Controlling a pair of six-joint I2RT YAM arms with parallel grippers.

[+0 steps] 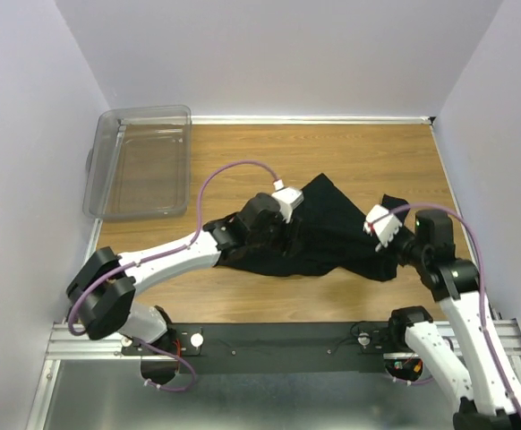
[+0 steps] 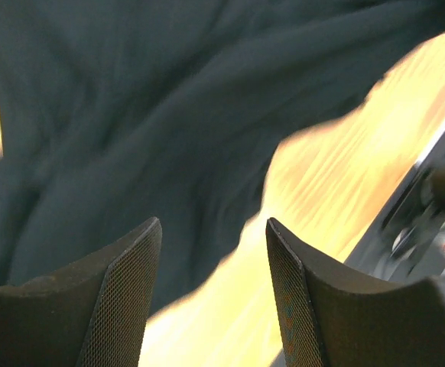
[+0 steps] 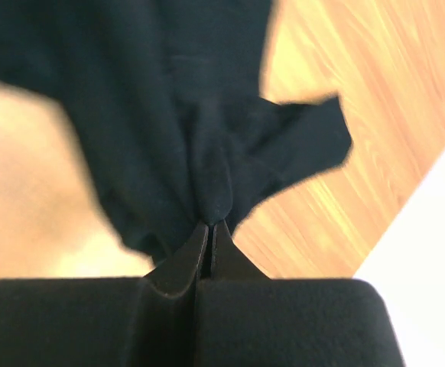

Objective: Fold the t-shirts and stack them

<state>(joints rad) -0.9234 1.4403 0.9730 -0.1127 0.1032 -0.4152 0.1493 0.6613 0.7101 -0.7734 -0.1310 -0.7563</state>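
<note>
Well, the black t-shirt point(image 1: 328, 235) lies crumpled on the table point(image 1: 332, 152). The right gripper point(image 3: 209, 226) is clenched on a bunch of its cloth. The left gripper point(image 2: 212, 225) hangs over it, released.

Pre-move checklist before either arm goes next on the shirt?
1. right gripper shut on t-shirt: ok, cloth bunched between its fingers.
2. left gripper open, holding nothing: ok, over the cloth.
3. t-shirt spread flat: not ok, crumpled.
4. collar or sleeves identifiable: cannot tell.
5. plastic bin apart from t-shirt: ok, far-left corner.
</note>
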